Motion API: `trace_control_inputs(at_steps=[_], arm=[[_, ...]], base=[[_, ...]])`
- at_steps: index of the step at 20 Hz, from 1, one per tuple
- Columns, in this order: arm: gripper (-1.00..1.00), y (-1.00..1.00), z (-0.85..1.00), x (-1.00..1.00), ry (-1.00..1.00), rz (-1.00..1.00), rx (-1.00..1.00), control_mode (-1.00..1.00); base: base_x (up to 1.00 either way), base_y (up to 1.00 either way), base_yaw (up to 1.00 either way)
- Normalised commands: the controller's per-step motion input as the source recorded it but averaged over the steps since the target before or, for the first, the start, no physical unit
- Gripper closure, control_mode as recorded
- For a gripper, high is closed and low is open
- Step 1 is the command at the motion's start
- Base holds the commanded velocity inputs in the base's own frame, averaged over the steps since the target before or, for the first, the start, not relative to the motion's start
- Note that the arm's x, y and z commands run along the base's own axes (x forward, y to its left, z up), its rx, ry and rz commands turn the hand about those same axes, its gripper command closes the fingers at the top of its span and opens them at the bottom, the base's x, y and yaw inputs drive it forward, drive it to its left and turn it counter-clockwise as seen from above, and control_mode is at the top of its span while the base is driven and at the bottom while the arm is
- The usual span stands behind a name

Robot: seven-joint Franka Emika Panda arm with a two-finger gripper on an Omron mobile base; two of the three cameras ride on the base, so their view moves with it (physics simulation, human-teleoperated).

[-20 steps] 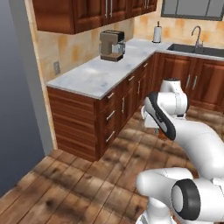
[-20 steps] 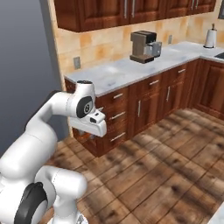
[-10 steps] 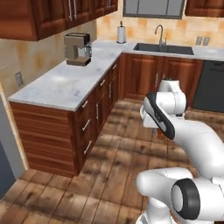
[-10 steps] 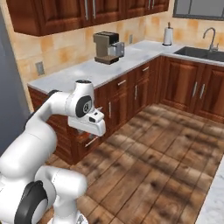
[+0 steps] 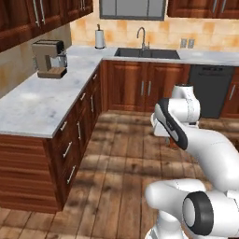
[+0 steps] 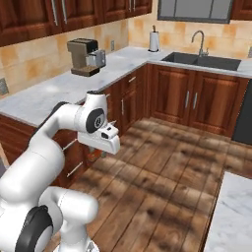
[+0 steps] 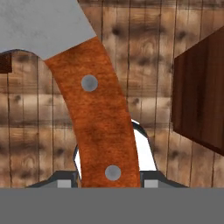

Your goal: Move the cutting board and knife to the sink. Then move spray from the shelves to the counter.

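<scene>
marble counter (image 5: 42,100), coffee machine (image 5: 49,58) and paper towel roll (image 5: 99,38) on it

In the hand view the knife (image 7: 98,127) is very close to the camera, so its blade leaves the picture at the top and left edges. The lower end of its handle goes behind the grey band, and the fingertips show on either side of the handle, the jaws parted around it. In the left base view the arm's own wrist covers the gripper. The sink (image 5: 147,53) is seen at a flat angle, so its inside is mostly hidden, and in the right base view the sink (image 6: 206,61) is similar. The counter (image 5: 42,100) is cut by the left edge.
</scene>
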Motion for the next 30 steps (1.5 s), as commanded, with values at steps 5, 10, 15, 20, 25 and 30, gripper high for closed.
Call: trace_control_inputs(at_steps=[5, 10, 15, 20, 25, 30], arm=[[1.0, 0.0, 0.0, 0.0, 0.0, 0.0, 0.0, 1.0], [1.0, 0.0, 0.0, 0.0, 0.0, 0.0, 0.0, 1.0], [1.0, 0.0, 0.0, 0.0, 0.0, 0.0, 0.0, 1.0], [1.0, 0.0, 0.0, 0.0, 0.0, 0.0, 0.0, 1.0], [1.0, 0.0, 0.0, 0.0, 0.0, 0.0, 0.0, 1.0], [1.0, 0.0, 0.0, 0.0, 0.0, 0.0, 0.0, 1.0]], base=[[0.74, 0.0, -0.18], [0.76, 0.0, -0.06], [0.77, 0.0, -0.02], [0.79, 0.0, 0.0], [0.74, 0.0, 0.0], [0.74, 0.0, 0.0]])
